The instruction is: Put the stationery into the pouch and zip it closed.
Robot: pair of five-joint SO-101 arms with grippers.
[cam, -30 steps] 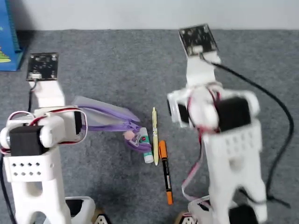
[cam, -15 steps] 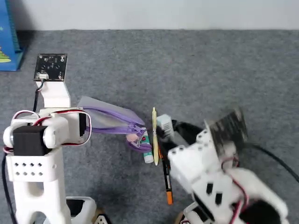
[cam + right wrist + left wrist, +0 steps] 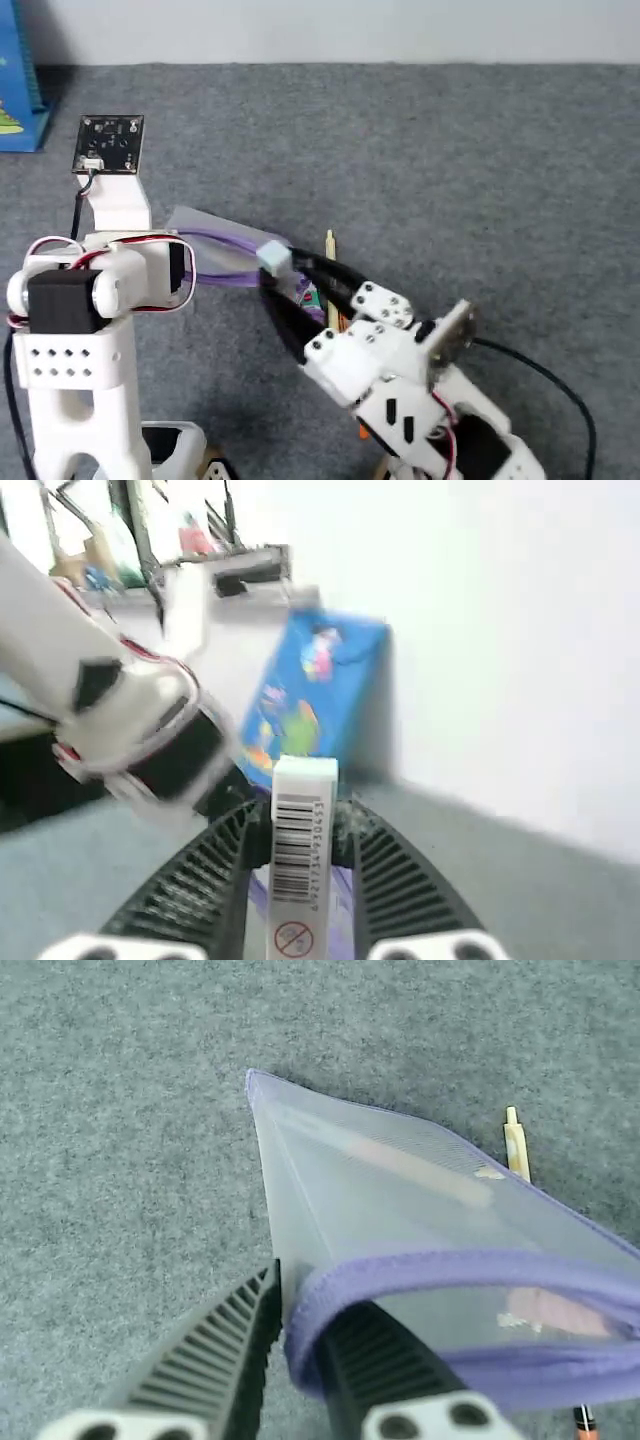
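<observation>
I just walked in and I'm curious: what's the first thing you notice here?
The right claw holds a white barcoded block right at the see-through purple pouch, in the middle. The left claw pinches the pouch's purple rim.

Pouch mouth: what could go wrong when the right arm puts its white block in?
1. The left gripper pinches only the purple rim of the pouch, so the mouth looks narrow; the white block in the right gripper may catch there.
2. The right arm is high up, well clear of the yellow pen, but might knock it away when coming down.
</observation>
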